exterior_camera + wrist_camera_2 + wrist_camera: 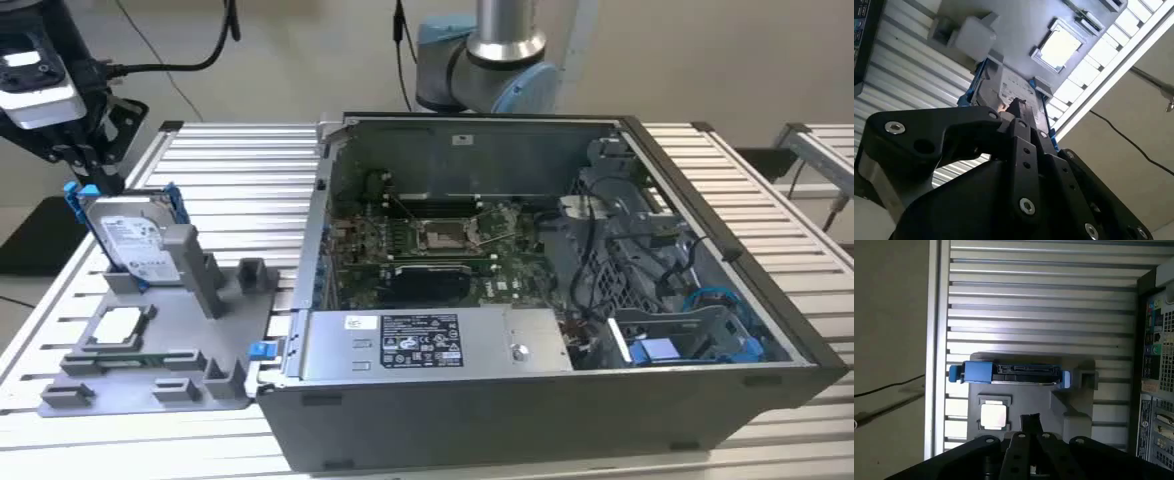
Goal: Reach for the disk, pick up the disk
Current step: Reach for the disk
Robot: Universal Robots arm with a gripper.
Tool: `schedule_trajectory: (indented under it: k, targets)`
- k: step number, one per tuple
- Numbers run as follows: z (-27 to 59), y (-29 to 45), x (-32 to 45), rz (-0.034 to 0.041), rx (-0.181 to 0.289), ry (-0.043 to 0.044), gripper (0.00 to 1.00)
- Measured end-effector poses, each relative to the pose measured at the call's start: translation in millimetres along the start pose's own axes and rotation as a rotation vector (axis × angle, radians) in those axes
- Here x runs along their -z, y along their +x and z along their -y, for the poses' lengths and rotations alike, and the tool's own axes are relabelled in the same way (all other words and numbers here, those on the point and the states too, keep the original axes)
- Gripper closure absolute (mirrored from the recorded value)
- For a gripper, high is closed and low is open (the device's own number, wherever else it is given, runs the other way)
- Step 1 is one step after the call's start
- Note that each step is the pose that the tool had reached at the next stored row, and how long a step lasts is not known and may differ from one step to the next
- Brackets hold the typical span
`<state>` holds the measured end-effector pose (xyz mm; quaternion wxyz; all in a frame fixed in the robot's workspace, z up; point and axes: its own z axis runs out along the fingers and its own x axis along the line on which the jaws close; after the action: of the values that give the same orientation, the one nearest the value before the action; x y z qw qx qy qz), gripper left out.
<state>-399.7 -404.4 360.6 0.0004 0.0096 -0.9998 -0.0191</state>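
Closed gripper (95,180) hangs just over the upright disk (135,238) in its holder (187,332), chip (118,325) nearer, case (534,420) at the exterior view's right.

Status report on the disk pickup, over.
Gripper at top corner of disk, exterior view's left side; contact unclear. Disk upright in grey holder, not lifted. Nothing between them.

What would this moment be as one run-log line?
phase: reach | gripper: over disk top edge, contact unclear | disk: upright in grey holder, not lifted
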Motion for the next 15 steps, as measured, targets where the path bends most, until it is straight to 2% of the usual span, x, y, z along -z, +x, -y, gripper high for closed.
schedule_trajectory:
  k: [13, 15]
  targets:
    - [-0.2, 0.0, 0.0, -0.0001, 0.000, 0.0000, 1.00]
    - [-2.8, 0.0, -0.1, -0.0001, 0.000, 0.0000, 1.00]
